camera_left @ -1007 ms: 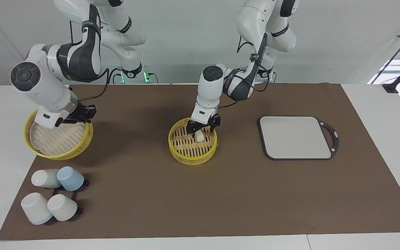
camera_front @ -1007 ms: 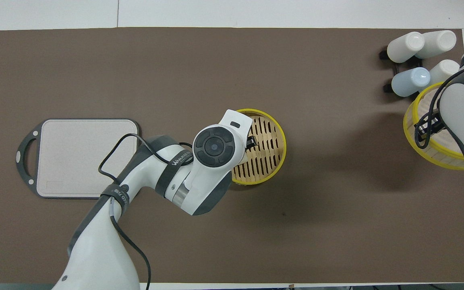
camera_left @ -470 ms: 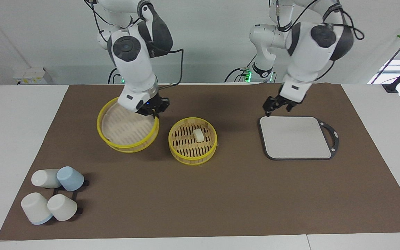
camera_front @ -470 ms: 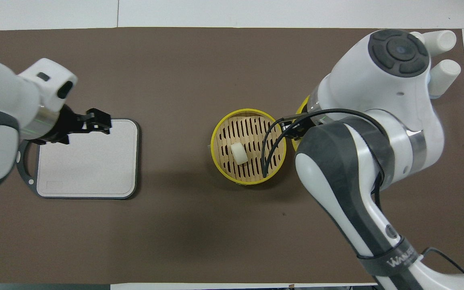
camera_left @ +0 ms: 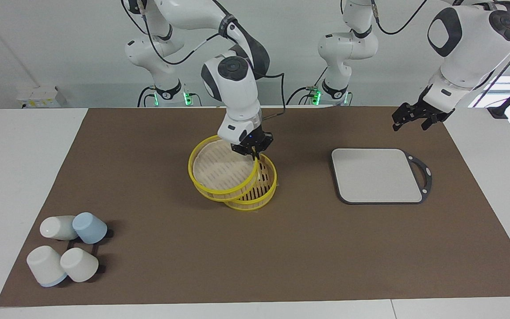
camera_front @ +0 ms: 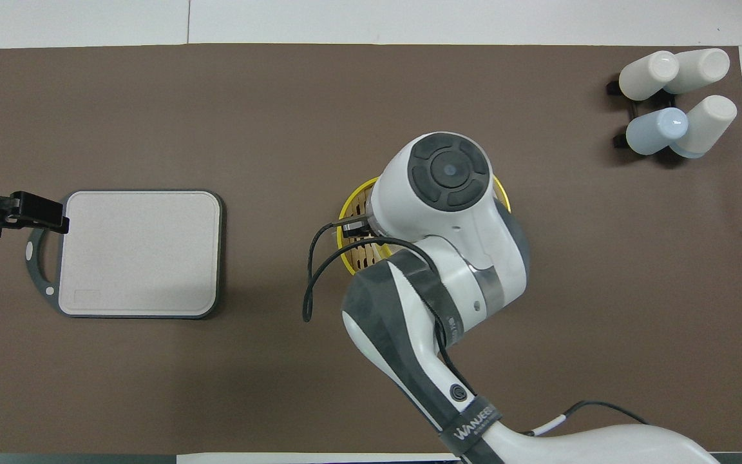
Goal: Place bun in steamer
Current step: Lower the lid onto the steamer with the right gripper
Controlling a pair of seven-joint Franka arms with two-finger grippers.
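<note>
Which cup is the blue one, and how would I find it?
Start at the brown mat and go to the corner at the right arm's end, farthest from the robots. Four cups lie tipped on a black rack there. Only the blue cup is blue all over; its neighbours are mostly white.

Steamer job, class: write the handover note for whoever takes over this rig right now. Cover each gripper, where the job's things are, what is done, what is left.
Right gripper: shut on the rim of the steamer lid, holding it tilted over the steamer basket, partly covering it.
Left gripper: open, holding nothing, up in the air at the left arm's end of the table, near the grey board.
Bun: not visible now; the lid and the right arm cover part of the basket's floor in both views.
Done: lid picked up and brought over the basket.
Left: confirm the bun is inside, set the lid level on the basket, release.
</note>
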